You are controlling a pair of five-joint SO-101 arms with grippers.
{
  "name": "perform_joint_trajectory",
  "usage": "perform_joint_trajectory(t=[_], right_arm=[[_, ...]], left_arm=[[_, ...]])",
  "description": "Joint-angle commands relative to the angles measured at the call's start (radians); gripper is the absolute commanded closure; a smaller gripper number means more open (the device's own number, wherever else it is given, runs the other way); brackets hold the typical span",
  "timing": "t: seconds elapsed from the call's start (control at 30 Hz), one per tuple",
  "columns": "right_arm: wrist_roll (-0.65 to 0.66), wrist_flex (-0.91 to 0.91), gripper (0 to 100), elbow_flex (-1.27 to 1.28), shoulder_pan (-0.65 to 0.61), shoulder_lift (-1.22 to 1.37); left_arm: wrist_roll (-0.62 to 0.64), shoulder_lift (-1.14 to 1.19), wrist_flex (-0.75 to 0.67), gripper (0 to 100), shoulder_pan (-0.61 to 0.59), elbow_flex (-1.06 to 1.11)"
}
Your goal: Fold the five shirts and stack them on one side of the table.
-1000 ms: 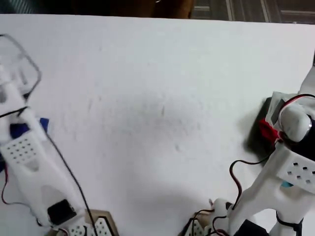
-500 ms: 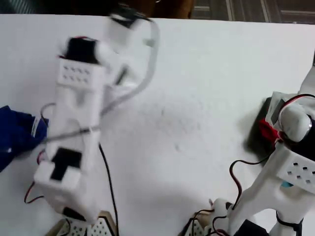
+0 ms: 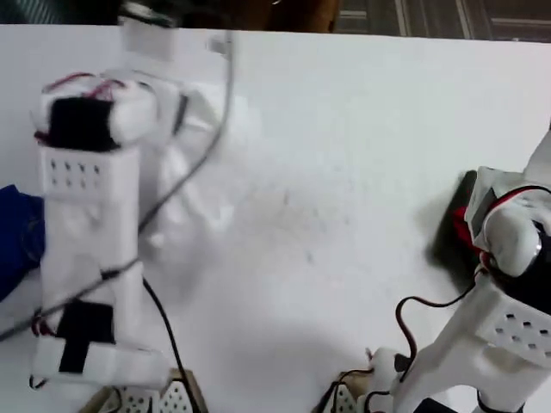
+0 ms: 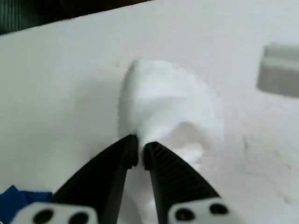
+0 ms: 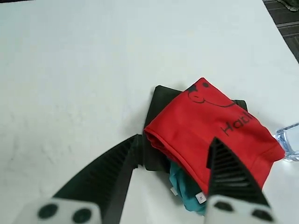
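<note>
A crumpled white shirt (image 4: 163, 102) lies on the white table (image 3: 344, 129), and my left gripper (image 4: 140, 150) is shut on its near edge. In the high view the left arm (image 3: 86, 198) stretches toward the back left, with the white shirt (image 3: 194, 185) beside it. A blue shirt (image 3: 13, 245) (image 4: 14, 198) lies at the left edge. My right gripper (image 5: 177, 140) hangs open over a folded stack at the right. In that stack a red shirt (image 5: 210, 126) lies on top of a black shirt (image 5: 156, 135) and a teal shirt (image 5: 184, 184).
A clear bottle (image 5: 289, 140) stands just beyond the stack at the table's right side. A blurred grey-white block (image 4: 280, 70) shows past the white shirt. The arm bases and their cables (image 3: 413, 310) sit at the front edge.
The left arm swung from the left edge toward the back of the table and now holds the white shirt. The blue shirt came further into view. The right arm barely moved.
</note>
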Motion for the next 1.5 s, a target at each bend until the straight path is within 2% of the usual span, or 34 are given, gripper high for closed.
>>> perform_joint_trajectory(t=[0.0,0.1,0.13,0.53,0.67,0.8,1.0,1.07,1.17,1.27,1.47], right_arm=[[0.011,0.015,76.9,-0.028,0.007,-0.018],[0.014,0.015,76.9,-0.028,0.005,-0.018],[0.026,0.016,76.9,-0.026,0.005,-0.018],[0.078,0.016,76.9,-0.026,0.010,-0.018],[0.078,0.016,76.9,-0.026,0.005,-0.018],[0.078,0.016,76.9,-0.026,0.005,-0.016],[0.078,0.016,76.9,-0.026,0.005,-0.016],[0.078,0.016,76.9,-0.026,0.007,-0.016],[0.078,0.016,76.9,-0.026,0.010,-0.016],[0.078,0.016,76.9,-0.026,0.010,-0.018],[0.078,0.016,76.9,-0.026,0.010,-0.016]], left_arm=[[0.011,0.092,-0.057,94,-0.089,0.024],[0.018,0.196,-0.055,81,-0.152,0.025],[0.018,0.224,-0.055,80,-0.173,0.025],[0.015,0.319,-0.028,82,-0.414,0.038],[0.014,0.381,-0.020,82,-0.434,0.038],[0.017,0.496,-0.020,82,-0.393,0.027],[0.018,0.631,-0.023,82,-0.259,0.027],[0.021,0.646,-0.021,87,-0.213,0.025],[0.101,0.646,-0.029,99,-0.170,0.022],[0.184,0.646,-0.018,97,-0.144,-0.021],[0.172,0.646,0.149,97,-0.025,-0.242]])
